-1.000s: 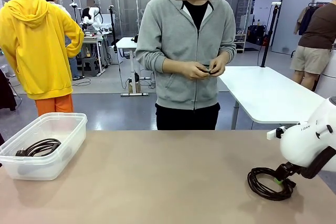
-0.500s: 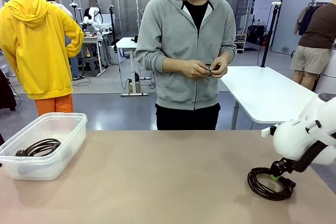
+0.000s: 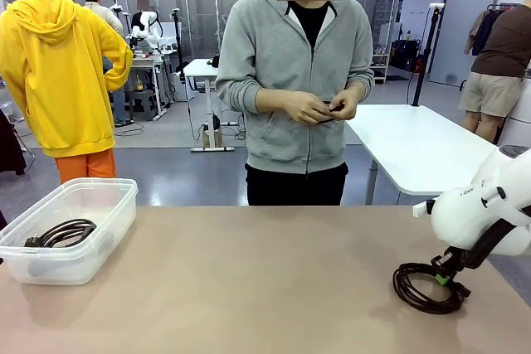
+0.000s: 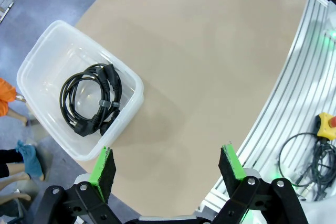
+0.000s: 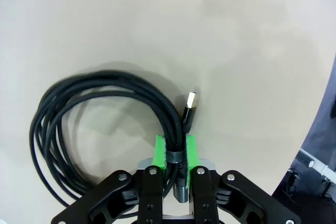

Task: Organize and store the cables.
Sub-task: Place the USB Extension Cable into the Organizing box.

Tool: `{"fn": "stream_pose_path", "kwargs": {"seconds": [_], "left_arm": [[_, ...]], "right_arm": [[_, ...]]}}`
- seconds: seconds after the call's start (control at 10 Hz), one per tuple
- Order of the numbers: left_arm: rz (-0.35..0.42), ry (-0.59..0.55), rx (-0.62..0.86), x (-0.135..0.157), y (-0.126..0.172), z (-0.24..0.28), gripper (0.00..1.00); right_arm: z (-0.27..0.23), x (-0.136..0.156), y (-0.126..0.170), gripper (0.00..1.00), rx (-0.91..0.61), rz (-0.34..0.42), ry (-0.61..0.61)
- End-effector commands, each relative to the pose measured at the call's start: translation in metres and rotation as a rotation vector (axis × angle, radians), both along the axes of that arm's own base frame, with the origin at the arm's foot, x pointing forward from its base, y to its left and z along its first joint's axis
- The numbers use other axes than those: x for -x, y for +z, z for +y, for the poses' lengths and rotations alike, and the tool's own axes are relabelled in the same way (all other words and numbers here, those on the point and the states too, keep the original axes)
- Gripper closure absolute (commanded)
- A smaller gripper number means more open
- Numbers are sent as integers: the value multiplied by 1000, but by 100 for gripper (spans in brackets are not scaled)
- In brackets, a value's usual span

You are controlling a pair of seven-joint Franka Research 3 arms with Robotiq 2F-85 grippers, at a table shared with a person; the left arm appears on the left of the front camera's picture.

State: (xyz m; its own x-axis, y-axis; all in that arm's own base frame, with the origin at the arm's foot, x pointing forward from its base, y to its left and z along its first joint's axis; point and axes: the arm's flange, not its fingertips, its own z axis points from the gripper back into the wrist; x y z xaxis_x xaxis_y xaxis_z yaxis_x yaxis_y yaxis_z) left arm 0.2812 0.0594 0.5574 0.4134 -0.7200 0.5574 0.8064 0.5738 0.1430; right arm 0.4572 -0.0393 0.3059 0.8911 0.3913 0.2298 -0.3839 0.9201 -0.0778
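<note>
Black braided USB cable [image 5: 113, 80]: round multi-loop coil, banded | right gripper [image 5: 176, 153]: pinched tight on the band | left gripper [image 4: 168, 156]: spread wide, empty

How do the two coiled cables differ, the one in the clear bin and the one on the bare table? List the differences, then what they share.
The bin cable lies inside the clear bin; the table cable lies on the tabletop. The bin cable is untouched; the right gripper is shut on the table cable. The bin cable ends in chunky black plugs; the table cable shows a slim metal-tipped plug. Both are black multi-loop coils.
</note>
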Motion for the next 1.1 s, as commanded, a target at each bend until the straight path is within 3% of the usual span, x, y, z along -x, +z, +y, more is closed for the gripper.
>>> {"fn": "stream_pose_path", "kwargs": {"seconds": [0.0,0.2,0.6,0.8,1.0], "left_arm": [[4,14,-3,-1,0,-1,0],[4,14,-3,-1,0,-1,0],[4,14,-3,-1,0,-1,0],[4,14,-3,-1,0,-1,0],[4,14,-3,-1,0,-1,0]], "right_arm": [[4,-5,3,100,8,18,-27],[3,-6,21,100,-5,15,-43],[18,-1,102,100,-24,55,-105],[14,5,109,100,-33,45,-132],[13,1,102,100,-35,40,-81]]}}
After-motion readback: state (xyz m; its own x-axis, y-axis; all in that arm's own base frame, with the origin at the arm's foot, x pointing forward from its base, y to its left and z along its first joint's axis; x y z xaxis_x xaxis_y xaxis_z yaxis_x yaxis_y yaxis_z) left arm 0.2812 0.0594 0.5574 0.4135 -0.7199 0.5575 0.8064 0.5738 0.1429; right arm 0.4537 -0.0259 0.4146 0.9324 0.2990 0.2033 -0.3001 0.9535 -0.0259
